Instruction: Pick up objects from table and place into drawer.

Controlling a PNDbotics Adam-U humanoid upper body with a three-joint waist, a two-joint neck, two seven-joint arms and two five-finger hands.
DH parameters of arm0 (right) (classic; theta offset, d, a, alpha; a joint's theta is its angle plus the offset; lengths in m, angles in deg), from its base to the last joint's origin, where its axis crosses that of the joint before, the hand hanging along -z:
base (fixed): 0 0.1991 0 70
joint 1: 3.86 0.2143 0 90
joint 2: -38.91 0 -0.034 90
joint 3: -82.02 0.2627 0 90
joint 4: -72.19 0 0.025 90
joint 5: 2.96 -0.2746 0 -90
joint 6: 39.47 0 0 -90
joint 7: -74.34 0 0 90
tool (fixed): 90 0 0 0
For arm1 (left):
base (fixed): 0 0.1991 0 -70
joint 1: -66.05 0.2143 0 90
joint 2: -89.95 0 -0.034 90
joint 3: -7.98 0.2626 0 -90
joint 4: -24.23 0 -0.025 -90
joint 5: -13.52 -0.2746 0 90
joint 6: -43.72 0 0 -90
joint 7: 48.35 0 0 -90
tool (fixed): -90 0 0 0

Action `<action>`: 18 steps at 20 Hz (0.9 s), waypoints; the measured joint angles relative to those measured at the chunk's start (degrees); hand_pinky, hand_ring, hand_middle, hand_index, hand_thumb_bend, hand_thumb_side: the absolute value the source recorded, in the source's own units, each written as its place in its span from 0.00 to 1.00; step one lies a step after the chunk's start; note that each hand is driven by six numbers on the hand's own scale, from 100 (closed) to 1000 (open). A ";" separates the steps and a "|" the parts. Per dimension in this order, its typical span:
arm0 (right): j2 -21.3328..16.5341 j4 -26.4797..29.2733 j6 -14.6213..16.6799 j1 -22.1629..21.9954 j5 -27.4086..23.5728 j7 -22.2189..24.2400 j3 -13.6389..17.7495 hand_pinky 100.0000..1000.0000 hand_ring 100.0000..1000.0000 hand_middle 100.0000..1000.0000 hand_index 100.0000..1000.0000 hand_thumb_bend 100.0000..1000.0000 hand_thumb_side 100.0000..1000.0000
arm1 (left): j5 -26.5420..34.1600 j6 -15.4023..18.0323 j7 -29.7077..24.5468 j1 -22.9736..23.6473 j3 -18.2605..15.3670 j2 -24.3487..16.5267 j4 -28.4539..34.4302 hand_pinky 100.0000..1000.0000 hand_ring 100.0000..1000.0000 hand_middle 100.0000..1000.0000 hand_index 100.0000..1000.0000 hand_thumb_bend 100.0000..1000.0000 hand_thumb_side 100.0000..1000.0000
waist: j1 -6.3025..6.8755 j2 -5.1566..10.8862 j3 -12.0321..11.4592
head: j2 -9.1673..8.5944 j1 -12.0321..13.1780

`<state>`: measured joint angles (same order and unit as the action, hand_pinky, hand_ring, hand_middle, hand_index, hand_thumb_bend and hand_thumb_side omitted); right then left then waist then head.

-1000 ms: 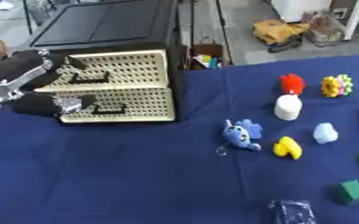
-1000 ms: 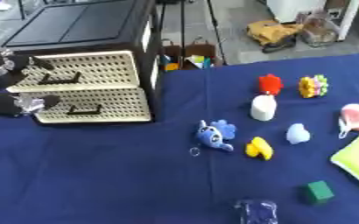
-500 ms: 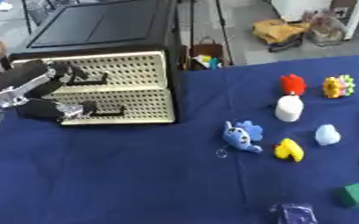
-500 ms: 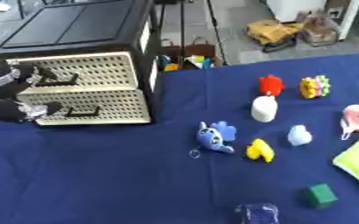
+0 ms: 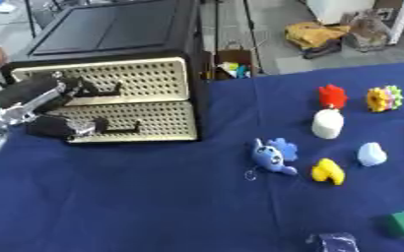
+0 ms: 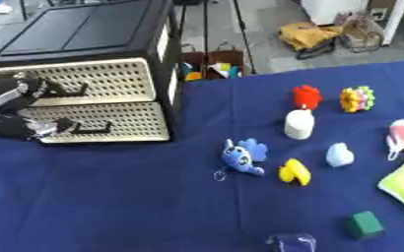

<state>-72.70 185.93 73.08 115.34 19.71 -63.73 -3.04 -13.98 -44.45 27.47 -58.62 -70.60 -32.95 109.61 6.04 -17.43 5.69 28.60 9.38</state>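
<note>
— Where's the left hand [image 5: 35,97]?
— At the cabinet [image 5: 119,44] front, fingers curled by the top drawer [image 5: 111,80] handle; whether they grip it, I can't tell.
— The toys?
— On the blue cloth [image 5: 153,197]: blue plush [image 6: 243,156], yellow piece [image 6: 295,172], white cylinder [image 6: 298,124], red figure [image 6: 306,96], green cube [image 6: 366,224].

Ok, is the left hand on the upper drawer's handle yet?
Cannot tell. In the left eye view the left hand overlaps the upper drawer beside its handle, but neither contact nor a gap shows plainly.
</note>
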 measured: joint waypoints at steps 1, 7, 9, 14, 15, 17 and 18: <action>0.00 0.00 0.00 0.00 0.00 0.00 0.00 0.54 0.69 0.66 0.69 0.00 1.00 | -0.25 0.05 0.10 -0.05 -0.01 0.00 -0.15 0.00 0.00 0.00 0.81 0.42 0.66 | 0.00 -0.07 0.03 | -0.02 0.01; 0.01 0.00 0.00 -0.01 0.00 0.00 0.00 0.54 0.69 0.66 0.69 0.00 1.00 | -1.25 -0.02 0.51 -0.15 -0.32 0.01 -0.96 0.00 0.00 0.00 0.81 0.41 0.66 | 0.00 -0.53 0.23 | -0.36 0.02; 0.02 0.00 0.00 -0.01 0.00 0.00 0.00 0.54 0.69 0.66 0.69 0.00 1.00 | -1.36 0.02 0.56 -0.23 -0.35 0.01 -1.17 0.00 0.00 0.00 0.76 0.43 0.66 | 0.00 -0.56 0.25 | -0.48 0.02; 0.06 0.00 -0.10 -0.09 0.00 -0.10 0.01 0.54 0.69 0.66 0.69 0.00 1.00 | -1.54 0.15 0.64 -0.41 -0.36 0.04 -1.12 0.00 0.00 0.00 0.66 0.44 0.65 | -0.01 -0.59 0.25 | -0.48 0.02; 0.07 0.00 -0.12 -0.12 0.00 -0.12 0.02 0.54 0.69 0.66 0.69 0.00 1.00 | -1.48 0.16 0.65 -0.44 -0.36 0.04 -1.12 0.00 0.00 0.00 0.65 0.45 0.65 | -0.01 -0.59 0.25 | -0.48 0.02; 0.07 0.00 -0.15 -0.24 0.00 -0.15 0.02 0.54 0.69 0.66 0.69 0.00 1.00 | -1.17 0.18 0.70 -0.49 -0.36 0.04 -1.16 0.00 0.00 0.00 0.64 0.46 0.65 | -0.01 -0.59 0.26 | -0.48 0.02; 0.07 0.00 -0.16 -0.26 0.00 -0.16 0.02 0.54 0.69 0.66 0.69 0.00 1.00 | -1.03 0.22 0.80 -0.53 -0.36 0.04 -1.18 0.00 0.00 0.00 0.63 0.47 0.65 | -0.01 -0.59 0.28 | -0.48 0.02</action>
<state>-72.62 185.93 72.92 115.07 19.71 -63.89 -3.02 -15.01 -44.23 28.26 -59.15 -70.97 -32.90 108.43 6.04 -18.02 5.96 28.12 9.41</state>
